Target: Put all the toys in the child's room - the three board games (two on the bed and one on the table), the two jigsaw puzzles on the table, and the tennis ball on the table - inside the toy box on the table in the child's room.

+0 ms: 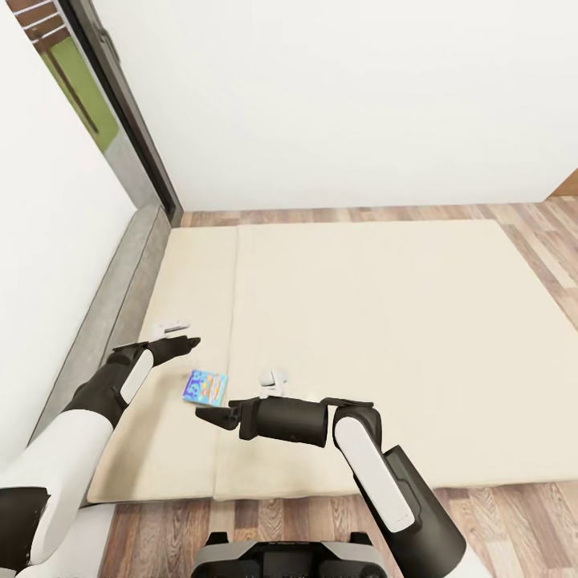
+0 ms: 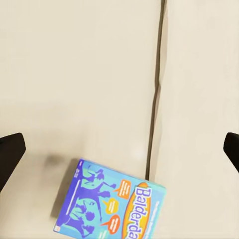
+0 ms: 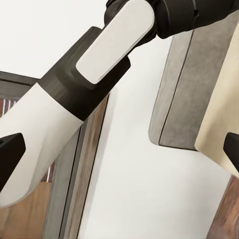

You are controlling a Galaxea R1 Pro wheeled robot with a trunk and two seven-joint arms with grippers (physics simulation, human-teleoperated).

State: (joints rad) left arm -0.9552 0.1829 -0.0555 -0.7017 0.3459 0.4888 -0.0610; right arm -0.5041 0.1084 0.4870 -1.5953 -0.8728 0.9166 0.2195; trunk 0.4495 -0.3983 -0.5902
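Note:
A small blue board game point(image 1: 205, 387) lies flat on the bed point(image 1: 361, 337), across the seam between the two beige mattress parts. In the left wrist view the same blue box point(image 2: 112, 206) lies across the seam. My left gripper point(image 1: 186, 343) hovers just up-left of the box and is open, its black fingertips point(image 2: 10, 154) spread wide with nothing between them. My right gripper point(image 1: 210, 417) hangs close below the box, pointing left, also open and empty point(image 3: 119, 149). The table, toy box, jigsaw puzzles and tennis ball are out of view.
A grey headboard point(image 1: 120, 297) runs along the bed's left side against a white wall. A dark-framed glass door point(image 1: 120, 104) stands at the upper left. Wood floor point(image 1: 530, 217) borders the bed at the far, right and near sides. My left forearm point(image 3: 94, 84) crosses the right wrist view.

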